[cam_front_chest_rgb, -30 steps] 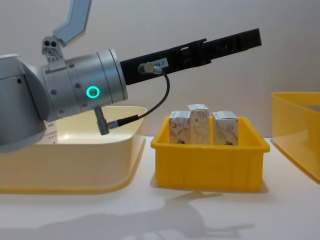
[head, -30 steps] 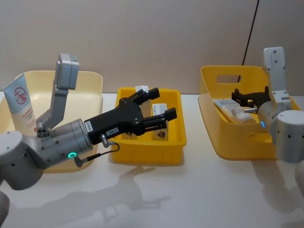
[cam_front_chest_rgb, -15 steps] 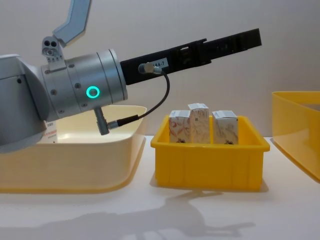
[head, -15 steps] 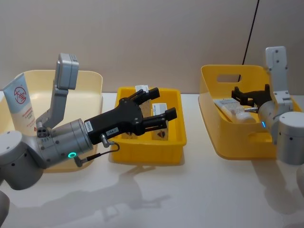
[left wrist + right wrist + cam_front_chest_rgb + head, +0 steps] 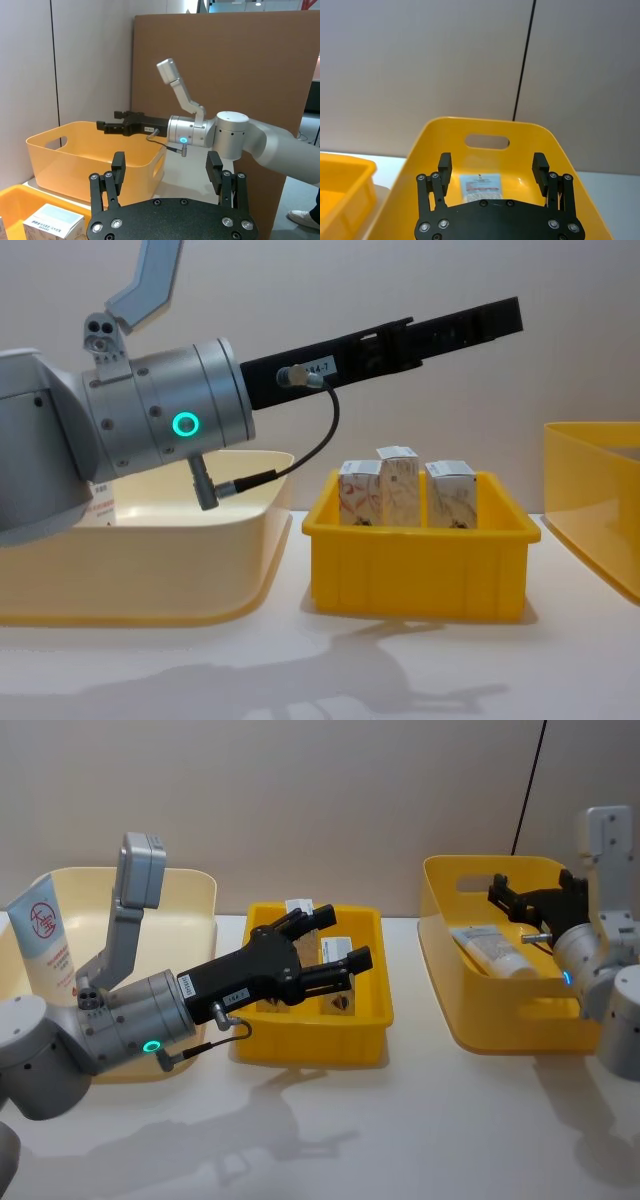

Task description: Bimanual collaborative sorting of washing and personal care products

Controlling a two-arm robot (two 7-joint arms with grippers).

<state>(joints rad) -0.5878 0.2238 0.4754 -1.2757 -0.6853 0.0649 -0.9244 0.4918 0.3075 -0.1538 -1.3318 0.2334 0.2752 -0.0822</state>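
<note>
White tabletop [image 5: 400,1130] runs across the whole scene. Far left on it: wide cream plastic bin [image 5: 196,915] with rounded walls. Far right: deep yellow plastic bin [image 5: 500,1025] with a handle slot in its far wall. Between the two, well apart from each: small shallow yellow plastic tray [image 5: 310,1042]. Left arm reaches from the near left, across the cream bin's right side and out over the tray. Left gripper [image 5: 342,935] hangs above the tray with fingers spread wide and nothing between them; chest view shows it clear above the carton tops, not touching. Right arm comes in from the right edge. Right gripper [image 5: 530,898] is poised over the near-to-middle part of the deep yellow bin, fingers likewise spread and empty, above the tube lying there and apart from it. First tall light-blue-and-white squeeze tube [image 5: 42,940] with red circular logo stands leaning at the far left of the cream bin. Second tube [image 5: 495,952] of the same kind lies flat on the floor of the deep yellow bin. Three small white cartons with reddish-orange swirls stand upright side by side in the tray: left carton [image 5: 358,495], middle carton [image 5: 398,485], right carton [image 5: 450,495]. The middle one sits slightly higher.
</note>
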